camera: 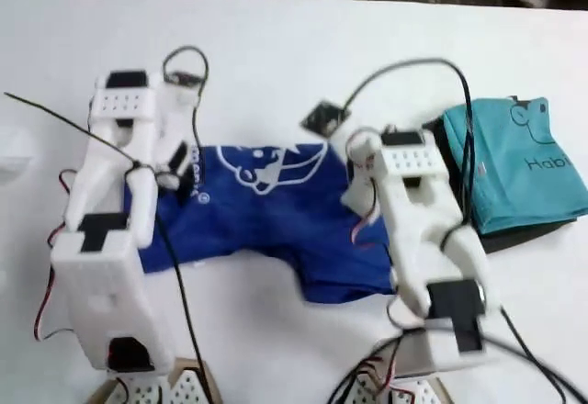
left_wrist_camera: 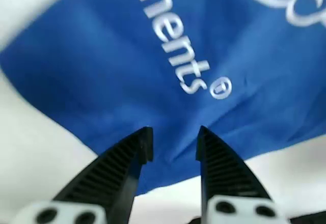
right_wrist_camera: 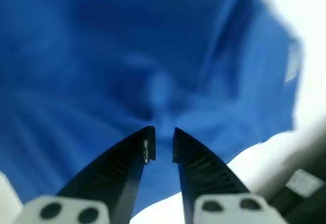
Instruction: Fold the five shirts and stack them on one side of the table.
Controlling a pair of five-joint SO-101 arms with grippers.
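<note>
A blue shirt with white print lies crumpled across the middle of the white table. My left gripper hovers open over the blue shirt near its edge, beside the white lettering; in the high view the left gripper sits at the shirt's left end. My right gripper hovers slightly open over the blue shirt; from above the right gripper is at the shirt's right end. A folded teal shirt lies at the right.
The teal shirt rests on a dark folded shirt near the right edge. A small dark camera is mounted on my right arm. Cables loop over both arms. Bare table stretches along the back and far left.
</note>
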